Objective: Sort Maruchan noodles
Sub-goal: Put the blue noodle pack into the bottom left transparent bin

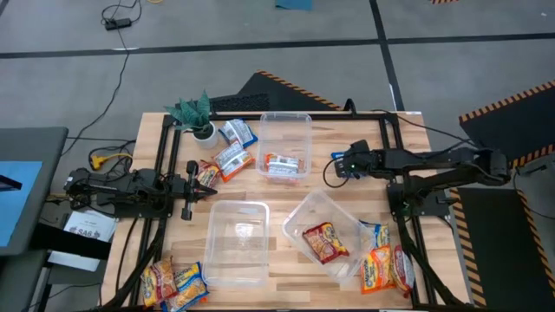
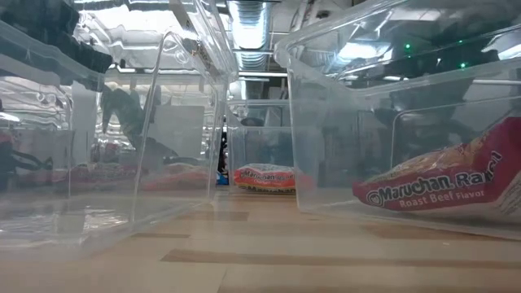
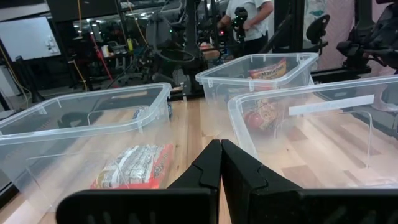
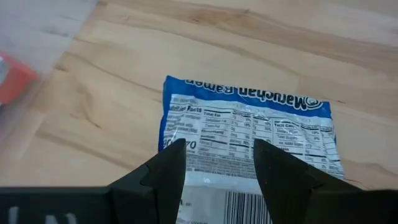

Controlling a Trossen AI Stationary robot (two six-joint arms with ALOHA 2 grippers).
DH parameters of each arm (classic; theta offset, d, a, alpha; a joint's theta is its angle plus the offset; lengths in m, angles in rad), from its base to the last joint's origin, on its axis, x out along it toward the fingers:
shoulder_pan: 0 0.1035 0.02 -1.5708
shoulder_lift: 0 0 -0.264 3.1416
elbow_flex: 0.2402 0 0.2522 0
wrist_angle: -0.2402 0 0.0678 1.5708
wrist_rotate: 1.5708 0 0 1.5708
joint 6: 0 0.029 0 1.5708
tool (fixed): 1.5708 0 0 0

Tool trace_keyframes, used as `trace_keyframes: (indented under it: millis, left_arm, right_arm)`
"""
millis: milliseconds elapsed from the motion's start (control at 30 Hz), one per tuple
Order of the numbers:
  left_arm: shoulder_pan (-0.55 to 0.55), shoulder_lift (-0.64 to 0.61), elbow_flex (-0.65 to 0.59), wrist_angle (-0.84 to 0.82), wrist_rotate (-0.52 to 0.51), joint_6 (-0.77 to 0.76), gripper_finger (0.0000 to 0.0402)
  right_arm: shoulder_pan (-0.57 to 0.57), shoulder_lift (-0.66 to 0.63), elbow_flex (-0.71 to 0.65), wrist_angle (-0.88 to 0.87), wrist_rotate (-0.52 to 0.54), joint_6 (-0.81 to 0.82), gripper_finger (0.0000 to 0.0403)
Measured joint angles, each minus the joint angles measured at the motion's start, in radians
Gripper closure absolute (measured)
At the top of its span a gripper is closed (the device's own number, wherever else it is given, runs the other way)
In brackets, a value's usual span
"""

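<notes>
Maruchan noodle packets lie about the table. A blue-white packet (image 4: pixel 249 137) lies flat on the wood, back side up. My right gripper (image 4: pixel 219 149) hangs open over it, slanting down, one finger over each side; no touch shows. In the high view that gripper (image 1: pixel 341 165) stands right of the far bin (image 1: pixel 299 121), which holds an orange packet (image 1: pixel 284 165). A tilted bin (image 1: pixel 299 221) holds a red packet (image 1: pixel 325 241). My left gripper (image 3: pixel 221 155) waits shut and level at the table's left edge (image 1: pixel 201 185).
A clear bin (image 1: pixel 236 260) stands near left. Loose packets lie far left (image 1: pixel 227 156), near left (image 1: pixel 173 284) and near right (image 1: pixel 381 264). A small green plant (image 1: pixel 195 113) stands at the far left corner. Bare wood shows between the bins.
</notes>
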Motion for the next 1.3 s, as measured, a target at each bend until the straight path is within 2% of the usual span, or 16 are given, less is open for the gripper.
trace_keyframes:
  millis: [300,767,900,1067,1100,1300]
  left_arm:
    - [0.0,0.0,0.0,0.0,0.0,0.0,0.0401]
    - [0.0,0.0,0.0,0.0,0.0,0.0,0.0401]
    - [0.0,0.0,0.0,0.0,0.0,0.0,0.0401]
    - [0.0,0.0,0.0,0.0,0.0,0.0,0.0401]
    - [0.0,0.0,0.0,0.0,0.0,0.0,0.0401]
    - [0.0,0.0,0.0,0.0,0.0,0.0,0.0402]
  right_arm:
    - [0.004,0.016,-0.021,0.043,0.0,0.0,0.0193]
    - [0.001,0.187,-0.016,0.11,0.033,-0.034,0.0201]
    - [0.001,0.199,-0.016,0.107,0.042,-0.045,0.0253]
    - [0.001,0.179,-0.018,0.093,0.036,-0.078,0.0375]
    - [0.001,0.173,-0.019,0.092,0.036,-0.083,0.0387]
    - [0.001,0.106,-0.015,0.054,0.014,-0.104,0.0396]
